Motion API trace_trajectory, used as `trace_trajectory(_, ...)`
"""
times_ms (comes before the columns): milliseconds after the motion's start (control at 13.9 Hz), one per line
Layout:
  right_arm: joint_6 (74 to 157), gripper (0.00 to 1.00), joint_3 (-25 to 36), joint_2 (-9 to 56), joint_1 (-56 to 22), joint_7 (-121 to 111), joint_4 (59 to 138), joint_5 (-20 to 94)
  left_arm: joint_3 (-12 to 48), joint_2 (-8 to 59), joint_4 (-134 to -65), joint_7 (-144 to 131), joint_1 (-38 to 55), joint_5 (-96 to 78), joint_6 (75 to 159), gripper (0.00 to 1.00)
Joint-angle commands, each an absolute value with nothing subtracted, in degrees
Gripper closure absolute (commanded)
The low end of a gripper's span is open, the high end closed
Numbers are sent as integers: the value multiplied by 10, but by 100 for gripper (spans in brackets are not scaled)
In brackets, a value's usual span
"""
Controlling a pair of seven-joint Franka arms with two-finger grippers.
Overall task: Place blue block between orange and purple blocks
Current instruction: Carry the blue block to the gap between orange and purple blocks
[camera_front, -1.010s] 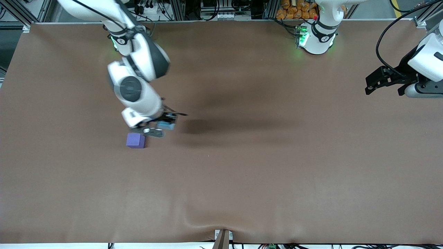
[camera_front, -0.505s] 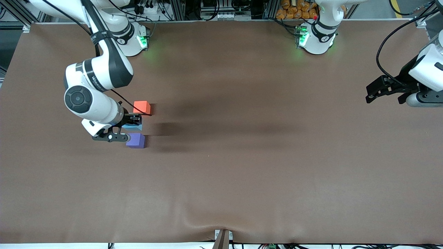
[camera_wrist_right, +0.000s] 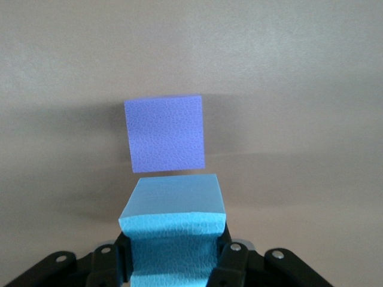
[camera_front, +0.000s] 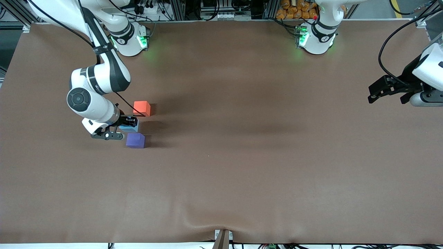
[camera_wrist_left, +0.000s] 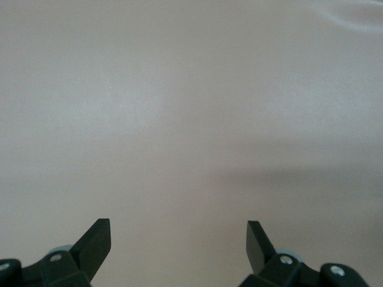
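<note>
My right gripper (camera_front: 128,123) is shut on the light blue block (camera_front: 129,128), low over the brown cloth in the gap between the other two cubes. The orange block (camera_front: 142,108) sits farther from the front camera than that gap, and the purple block (camera_front: 135,140) sits nearer. In the right wrist view the blue block (camera_wrist_right: 173,233) is squeezed between the black fingers (camera_wrist_right: 234,263), with the purple block (camera_wrist_right: 166,133) just ahead of it. The orange block does not show there. My left gripper (camera_front: 385,90) waits open over the left arm's end of the table; in its own view the gripper (camera_wrist_left: 178,239) holds nothing.
A brown cloth (camera_front: 242,166) covers the whole table and has a raised wrinkle (camera_front: 193,221) near the front edge. A small bracket (camera_front: 222,238) stands at that edge. Cables and equipment line the edge by the arms' bases.
My right arm has swung toward its own end of the table, uncovering the orange block, and has brought the blue block into the gap between orange and purple. The left gripper drifted slightly.
</note>
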State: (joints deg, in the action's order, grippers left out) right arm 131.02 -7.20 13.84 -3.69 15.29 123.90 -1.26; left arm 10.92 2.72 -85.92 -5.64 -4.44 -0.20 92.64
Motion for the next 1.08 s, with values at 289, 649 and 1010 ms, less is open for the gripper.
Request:
trace_trajectory(289, 1339, 100, -77, 116, -34, 148, 1280, -1, 113, 24, -860, -48, -49, 10, 934, 0)
trace_trajectory(649, 1360, 100, -77, 119, -35, 150, 1294, 11, 113, 22, -862, -47, -53, 10, 933, 0)
trace_trajectory(1010, 1392, 100, -77, 133, -38, 151, 1310, 11, 113, 22, -860, -46, -53, 10, 933, 0)
